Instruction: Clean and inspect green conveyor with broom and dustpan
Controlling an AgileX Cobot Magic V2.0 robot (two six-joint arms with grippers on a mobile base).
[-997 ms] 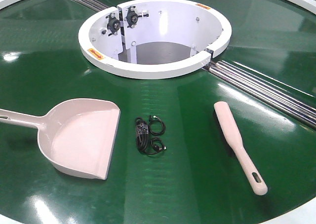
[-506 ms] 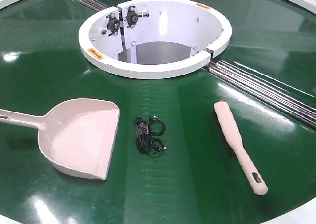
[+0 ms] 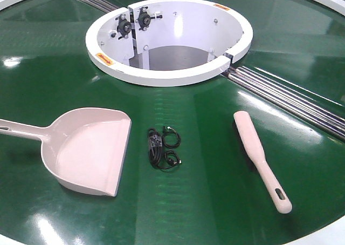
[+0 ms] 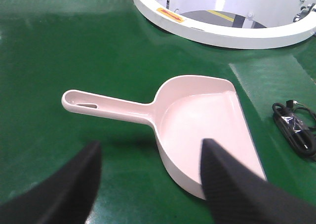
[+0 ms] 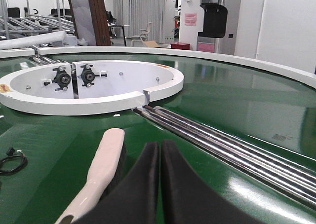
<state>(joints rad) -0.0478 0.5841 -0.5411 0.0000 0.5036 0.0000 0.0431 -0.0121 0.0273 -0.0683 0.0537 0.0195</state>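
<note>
While both tools lie ungrasped, left gripper (image 4: pixel 150 147), jaws wide, should centre over dustpan (image 4: pixel 197 115) handle; right gripper (image 5: pixel 159 147), jaws pressed together, must spread for broom (image 5: pixel 106 160).

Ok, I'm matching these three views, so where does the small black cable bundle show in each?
Front view: the black cable bundle lies low centre on the green conveyor, between dustpan and broom.
Left wrist view: at the right edge, right of the dustpan's mouth.
Right wrist view: at the left edge, partly cut off.
Shared landmark: the white central ring wall, behind it in all three.
</note>
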